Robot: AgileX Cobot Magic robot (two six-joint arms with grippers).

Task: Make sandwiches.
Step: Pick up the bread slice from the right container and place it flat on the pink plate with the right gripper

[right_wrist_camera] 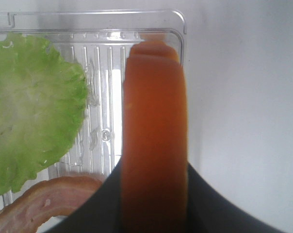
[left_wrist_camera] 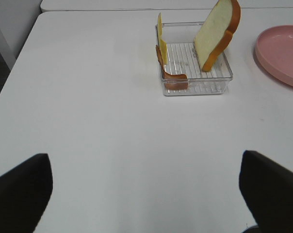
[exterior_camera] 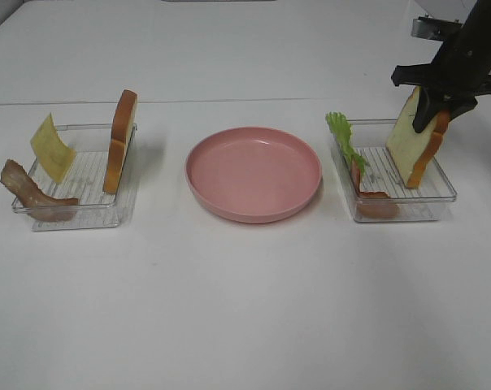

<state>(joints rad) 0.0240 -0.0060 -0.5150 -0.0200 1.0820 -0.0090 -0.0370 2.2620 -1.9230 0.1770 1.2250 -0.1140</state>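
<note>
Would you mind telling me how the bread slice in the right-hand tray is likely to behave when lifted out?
Probably stiff: the bread slice stands on edge in the clear tray without sagging. Its smooth, uniform crust suggests a light toy. With the fingers of the right gripper pinching only its upper crust, it may swing or twist once raised.

Round pink plate (exterior_camera: pixel 254 213) on white table (exterior_camera: pixel 245 317), left clear tray (exterior_camera: pixel 71 218), right clear tray (exterior_camera: pixel 408 214), either side
</note>
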